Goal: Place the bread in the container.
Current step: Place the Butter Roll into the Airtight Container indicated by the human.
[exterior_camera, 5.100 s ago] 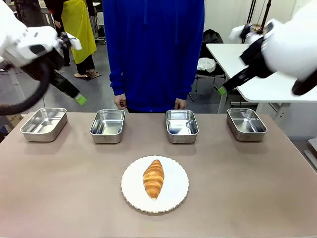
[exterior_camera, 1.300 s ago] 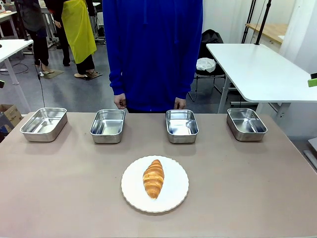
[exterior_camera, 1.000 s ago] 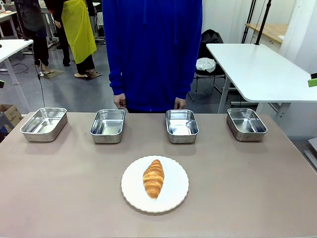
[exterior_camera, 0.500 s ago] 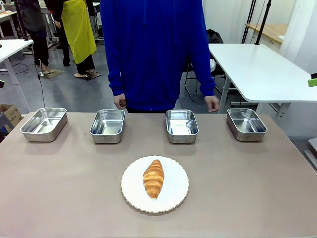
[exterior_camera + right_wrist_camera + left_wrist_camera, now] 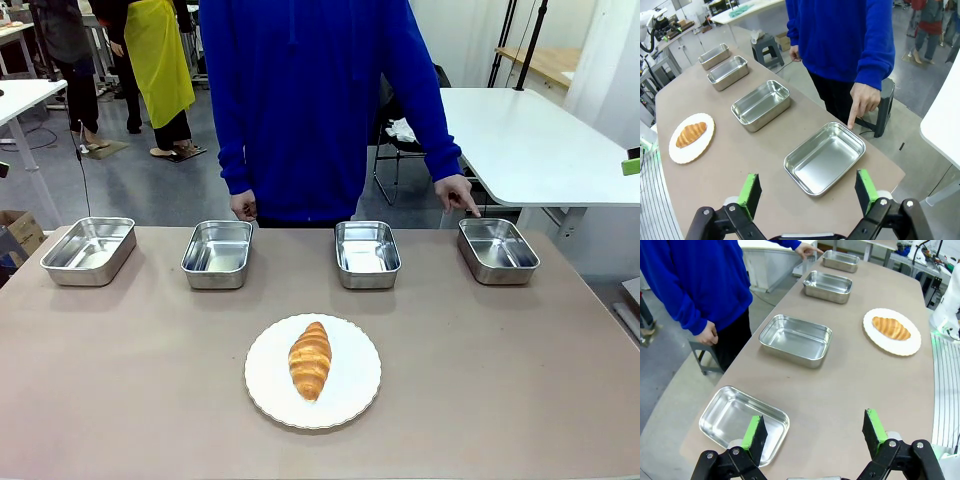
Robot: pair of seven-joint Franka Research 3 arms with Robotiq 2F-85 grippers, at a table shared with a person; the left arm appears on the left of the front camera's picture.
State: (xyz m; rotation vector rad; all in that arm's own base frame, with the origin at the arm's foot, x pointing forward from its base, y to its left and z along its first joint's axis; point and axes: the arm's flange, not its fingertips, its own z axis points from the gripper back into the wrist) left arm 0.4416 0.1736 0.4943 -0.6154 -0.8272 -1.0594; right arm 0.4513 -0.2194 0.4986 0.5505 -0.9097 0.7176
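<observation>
The bread [image 5: 310, 359], a golden-brown croissant, lies on a round white plate [image 5: 352, 398] at the table's near middle; it also shows as the croissant [image 5: 891, 328] and the croissant [image 5: 691, 134]. Four steel pans line the far edge. The person's hand [image 5: 458, 192] points a finger down at the rightmost container [image 5: 497, 249]. My right gripper [image 5: 807, 190] hovers open and empty above and short of that pan [image 5: 825, 157], beside the pointing hand [image 5: 862, 102]. My left gripper [image 5: 815, 432] is open and empty over the table by the leftmost pan [image 5: 742, 422].
Three other pans stand at the far left [image 5: 89, 249], left of middle [image 5: 217, 253] and right of middle [image 5: 367, 253]. The person in blue stands at the far edge. A white table [image 5: 530, 150] is behind on the right. One green pad [image 5: 630, 165] pokes in at the right edge.
The person's hand swung out from the side and now points at the rightmost pan. Both arms left the front view since the oldest frame. The croissant has not moved.
</observation>
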